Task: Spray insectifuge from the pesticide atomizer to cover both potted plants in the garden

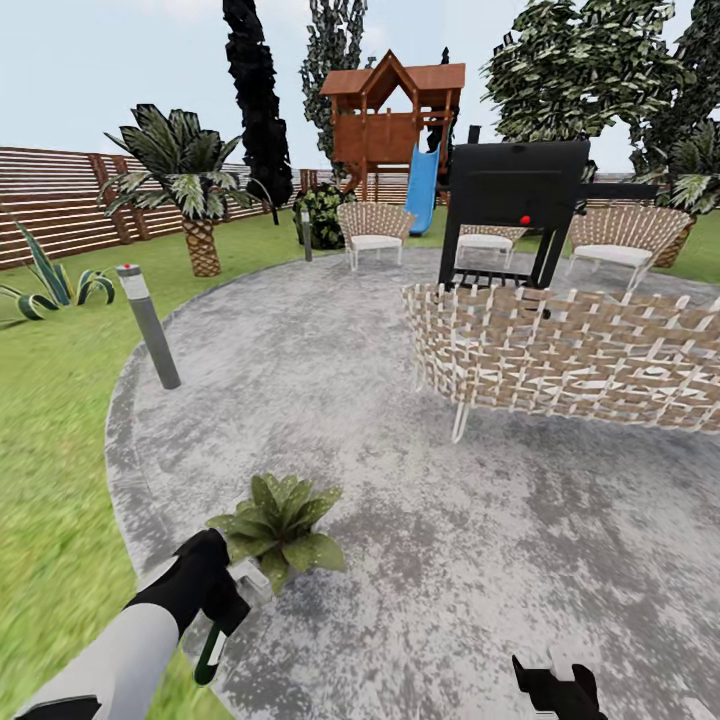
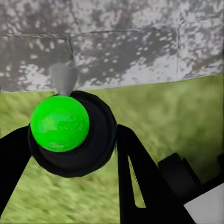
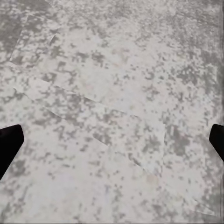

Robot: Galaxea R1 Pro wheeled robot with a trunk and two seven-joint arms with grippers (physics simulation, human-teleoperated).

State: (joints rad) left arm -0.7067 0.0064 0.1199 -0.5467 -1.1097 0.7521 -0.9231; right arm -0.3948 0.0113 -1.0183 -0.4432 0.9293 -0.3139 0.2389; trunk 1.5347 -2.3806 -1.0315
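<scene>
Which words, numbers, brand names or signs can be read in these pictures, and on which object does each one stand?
There is no readable text in any of the pictures.
The spray bottle held in the left gripper shows no legible label.
The black grill has a red dot, but no writing.
The grey lamp post carries no sign or number.

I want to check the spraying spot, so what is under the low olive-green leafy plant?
Grey stone paving lies under the potted plant, beside the lawn. Its pot is covered by leaves. The left gripper holds the atomizer beside it.
</scene>
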